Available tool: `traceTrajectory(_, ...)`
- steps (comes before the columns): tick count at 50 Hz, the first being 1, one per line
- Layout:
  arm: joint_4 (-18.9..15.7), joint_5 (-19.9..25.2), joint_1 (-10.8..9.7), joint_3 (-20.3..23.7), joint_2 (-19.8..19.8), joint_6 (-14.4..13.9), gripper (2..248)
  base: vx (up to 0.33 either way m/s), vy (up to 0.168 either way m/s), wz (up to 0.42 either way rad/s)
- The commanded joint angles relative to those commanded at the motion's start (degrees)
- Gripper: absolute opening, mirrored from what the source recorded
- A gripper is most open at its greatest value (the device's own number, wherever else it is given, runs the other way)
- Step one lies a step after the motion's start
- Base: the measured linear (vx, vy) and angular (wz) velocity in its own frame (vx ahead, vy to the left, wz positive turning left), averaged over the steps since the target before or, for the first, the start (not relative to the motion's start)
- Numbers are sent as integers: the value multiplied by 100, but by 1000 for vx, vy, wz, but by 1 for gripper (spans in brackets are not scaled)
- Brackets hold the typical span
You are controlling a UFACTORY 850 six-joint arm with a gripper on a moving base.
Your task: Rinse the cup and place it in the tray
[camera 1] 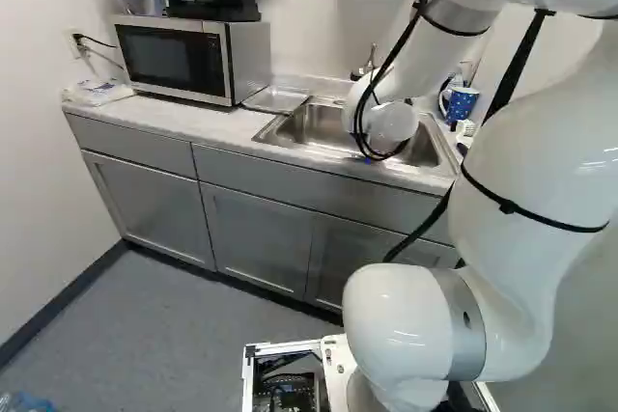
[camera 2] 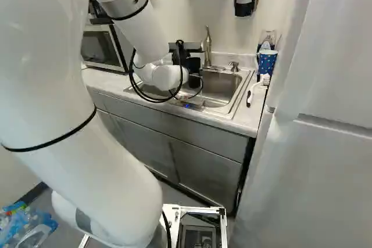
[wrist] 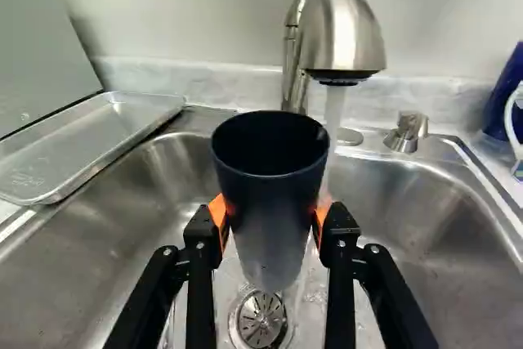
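Black two-fingered gripper (wrist: 271,217) with orange pads (wrist: 216,212), pinching the dark, tapered cup (wrist: 270,202) upright from both sides over the stainless-steel sink (wrist: 409,202), where runoff can drain. From left to right: the shallow, silver metal tray (wrist: 90,145) lies beside the sink, presumably to receive the rinsed cup; the cup's open mouth faces upward to admit water; the clear running water (wrist: 334,112) from the domed steel faucet (wrist: 339,30) falls close to its rim.

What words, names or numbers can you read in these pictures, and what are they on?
No word, number or sign can be read.
Metal tray: faint marks, too blurred to read.
Dark cup: no writing shows.
Blue mug: pale spots, no letters I can make out.
Microwave: any print is too small to read.
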Motion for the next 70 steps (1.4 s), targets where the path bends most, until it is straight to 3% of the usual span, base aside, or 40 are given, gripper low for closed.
traceTrajectory(14,0,0,-267,49,47,0,121,0,0,0)
traceTrajectory(70,0,0,-266,49,48,0,121,0,0,0)
